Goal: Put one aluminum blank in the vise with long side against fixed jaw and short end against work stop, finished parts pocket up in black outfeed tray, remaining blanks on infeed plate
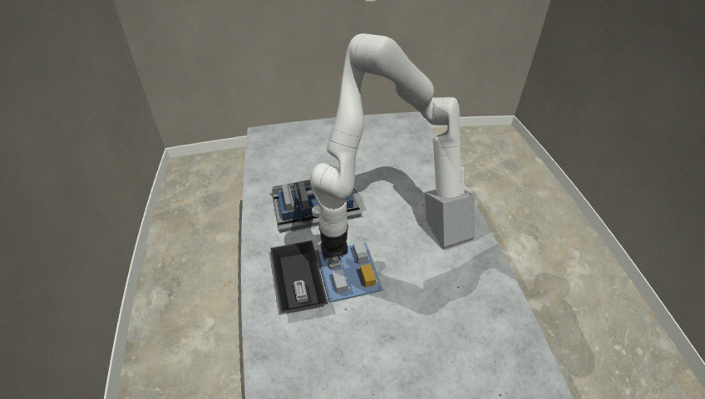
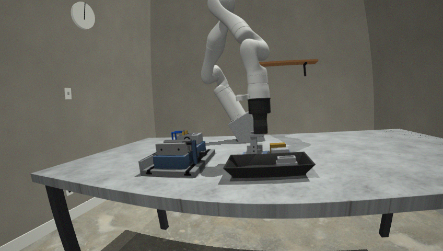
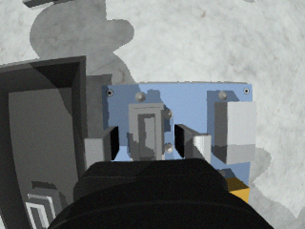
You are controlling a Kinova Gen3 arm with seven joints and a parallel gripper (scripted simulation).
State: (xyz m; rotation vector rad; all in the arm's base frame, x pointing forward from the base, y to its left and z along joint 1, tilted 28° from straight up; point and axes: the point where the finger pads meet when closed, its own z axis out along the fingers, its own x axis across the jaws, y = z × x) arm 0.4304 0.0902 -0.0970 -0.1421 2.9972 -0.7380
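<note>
My gripper (image 3: 146,136) is open and empty, low over the blue infeed plate (image 3: 185,111). Its fingers stand on either side of a gray finished part (image 3: 148,129) with a pocket in its top, which lies on the plate. It is also seen in the top view (image 1: 335,262) and the exterior view (image 2: 254,148). A gray blank (image 3: 232,126) lies to the right on the plate. A yellow brass blank (image 1: 367,275) and another gray blank (image 1: 340,282) lie on the plate too. Another finished part (image 1: 300,290) lies pocket up in the black outfeed tray.
The vise (image 1: 316,202) stands beyond the plate and tray, partly hidden by the arm; I cannot tell what is between its jaws. The arm's base pedestal (image 1: 449,217) stands at the right. The tray's wall (image 3: 79,121) is close to the left finger.
</note>
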